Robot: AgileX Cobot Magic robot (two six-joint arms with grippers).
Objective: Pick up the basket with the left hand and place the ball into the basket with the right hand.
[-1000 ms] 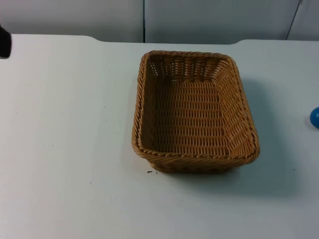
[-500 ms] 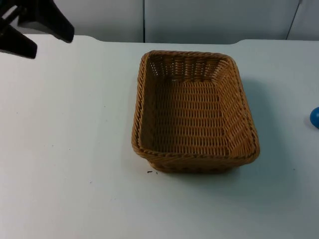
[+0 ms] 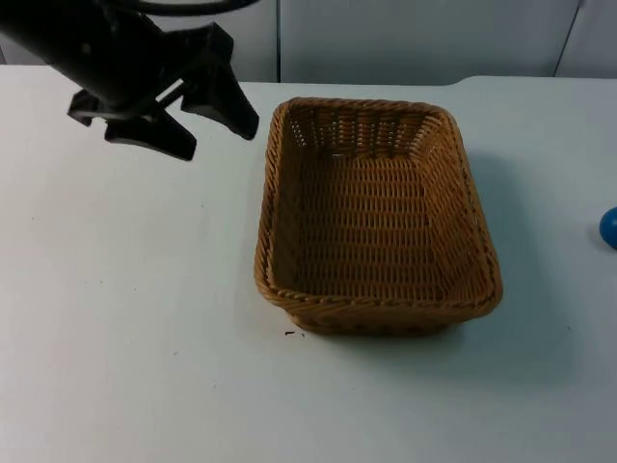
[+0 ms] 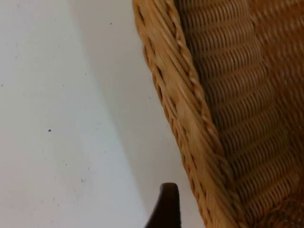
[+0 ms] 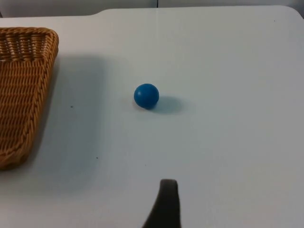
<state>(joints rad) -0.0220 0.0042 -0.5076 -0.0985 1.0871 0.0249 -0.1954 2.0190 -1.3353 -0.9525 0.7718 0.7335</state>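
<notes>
- The left gripper (image 3: 214, 133) hangs above the table (image 3: 116, 289) with its fingers spread wide, just beside the far left corner of the basket (image 3: 376, 217), not touching it.
- In the left wrist view the braided rim (image 4: 190, 118) runs close by the fingertip, so the approach looks aimed at the left wall.
- Risk: if the fingers come down without straddling the rim, one may land on top of the weave and push the light basket sideways or tip it instead of pinching it.
- Risk: a hold at one corner only could let the basket sag or swing when lifted.
- The ball (image 5: 146, 95) sits on the table to the right, well apart from the basket; a shoved basket could reach it and roll it off.
- The right gripper waits back from the ball; I cannot tell whether its fingers are apart.
</notes>
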